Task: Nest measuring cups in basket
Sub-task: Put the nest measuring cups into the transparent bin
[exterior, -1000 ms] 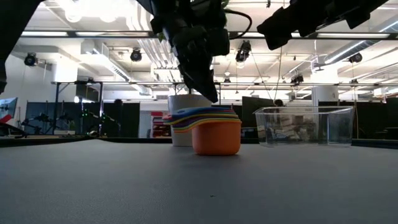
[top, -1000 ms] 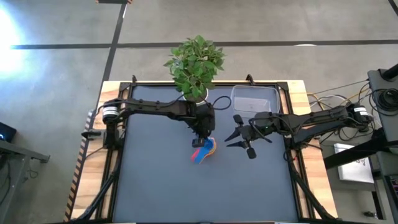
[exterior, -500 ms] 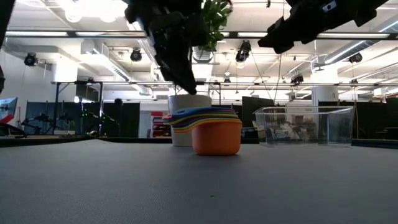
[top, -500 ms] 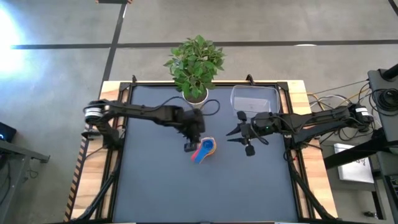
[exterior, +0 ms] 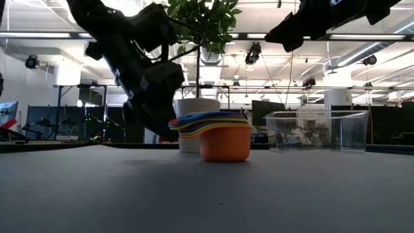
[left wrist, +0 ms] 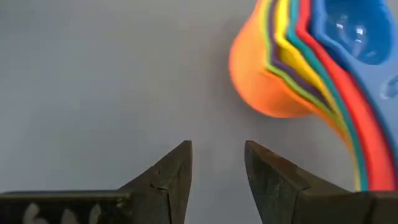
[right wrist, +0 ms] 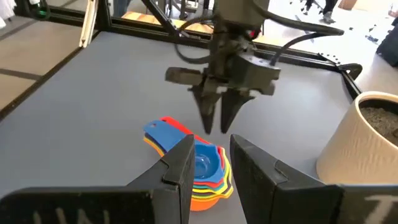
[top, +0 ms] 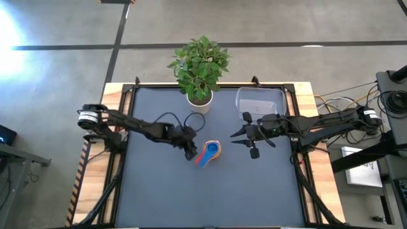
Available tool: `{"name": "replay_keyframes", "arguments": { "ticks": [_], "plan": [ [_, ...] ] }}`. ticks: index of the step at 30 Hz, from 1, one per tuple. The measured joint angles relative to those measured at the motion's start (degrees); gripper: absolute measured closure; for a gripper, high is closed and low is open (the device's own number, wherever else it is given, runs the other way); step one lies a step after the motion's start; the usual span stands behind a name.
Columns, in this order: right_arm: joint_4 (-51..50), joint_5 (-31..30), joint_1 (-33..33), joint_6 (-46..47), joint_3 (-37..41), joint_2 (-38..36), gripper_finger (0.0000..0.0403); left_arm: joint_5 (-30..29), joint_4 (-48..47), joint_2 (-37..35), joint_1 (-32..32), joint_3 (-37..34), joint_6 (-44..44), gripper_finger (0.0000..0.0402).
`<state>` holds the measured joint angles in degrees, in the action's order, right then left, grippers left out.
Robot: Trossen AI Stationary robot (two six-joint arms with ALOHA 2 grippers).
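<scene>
The measuring cups (top: 209, 152) stand nested as one stack mid-table on the dark mat (top: 159, 191), orange cup at the bottom, blue on top, handles fanned toward my left arm. Behind them at the far edge are the white plant pot (top: 200, 102) and, to its right, the clear basket (top: 259, 102), which appears empty and well apart from the stack. My left gripper (top: 191, 151) hovers low just beside the stack's handle side, its fingers (left wrist: 177, 171) parted only narrowly with nothing between them. My right gripper (top: 249, 135) hangs above the mat between the stack and the basket, jaws a narrow gap apart and likewise holding nothing.

As I read it, the nesting is done and the step in hand is carrying the whole stack into the basket. To do that well, I judge I should grip across the orange cup's body or pinch the layered handles together, so no inner cup slips loose. The lift should be level and slow, the stack kept upright, then lowered squarely inside the basket's walls before release.
</scene>
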<state>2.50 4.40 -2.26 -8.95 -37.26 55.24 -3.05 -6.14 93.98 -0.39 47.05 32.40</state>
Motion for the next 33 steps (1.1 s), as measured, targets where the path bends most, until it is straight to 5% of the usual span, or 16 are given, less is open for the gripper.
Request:
{"name": "replay_keyframes", "arguments": {
  "ticks": [17, 33],
  "plan": [
    [-0.20, -0.13, -0.12, 0.27, 0.00, -0.04, 0.0312, 3.79, -2.31, 11.48, -4.97, 13.17, 3.98, 0.0272],
    [-1.23, -0.58, -0.13, 1.32, 0.00, -0.13, 0.0312, 13.49, -3.51, 21.64, -5.85, 30.86, -9.44, 0.0272]
  ]
}}
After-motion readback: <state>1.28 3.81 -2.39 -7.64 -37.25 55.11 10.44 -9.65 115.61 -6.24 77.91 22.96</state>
